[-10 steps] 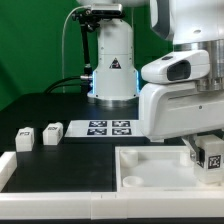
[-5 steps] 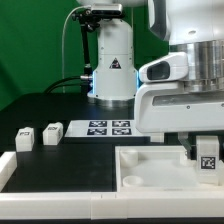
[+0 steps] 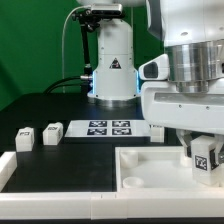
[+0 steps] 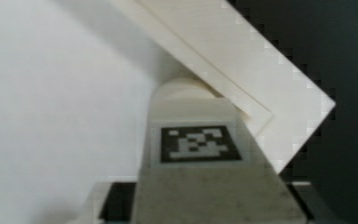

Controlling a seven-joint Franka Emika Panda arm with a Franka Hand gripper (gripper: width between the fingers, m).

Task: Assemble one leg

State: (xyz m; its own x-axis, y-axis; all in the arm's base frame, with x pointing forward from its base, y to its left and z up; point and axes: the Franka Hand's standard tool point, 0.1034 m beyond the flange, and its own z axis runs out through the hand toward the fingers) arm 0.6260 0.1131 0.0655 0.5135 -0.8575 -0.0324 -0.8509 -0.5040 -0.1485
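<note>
Fingers [image 3: 193,152] clamped on a white tagged leg [image 3: 207,155], held upright over the tray-like tabletop [image 3: 150,172] at its corner on the exterior view's right, contact unclear, tray otherwise bare, three loose legs [image 3: 51,132] on the dark worktop [image 3: 40,105] beside the marker board [image 3: 110,127].

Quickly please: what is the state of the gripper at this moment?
Gripper: closed, holding the leg.

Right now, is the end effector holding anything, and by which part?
Yes: the end effector grips a leg by two opposite sides, near its tagged end.
</note>
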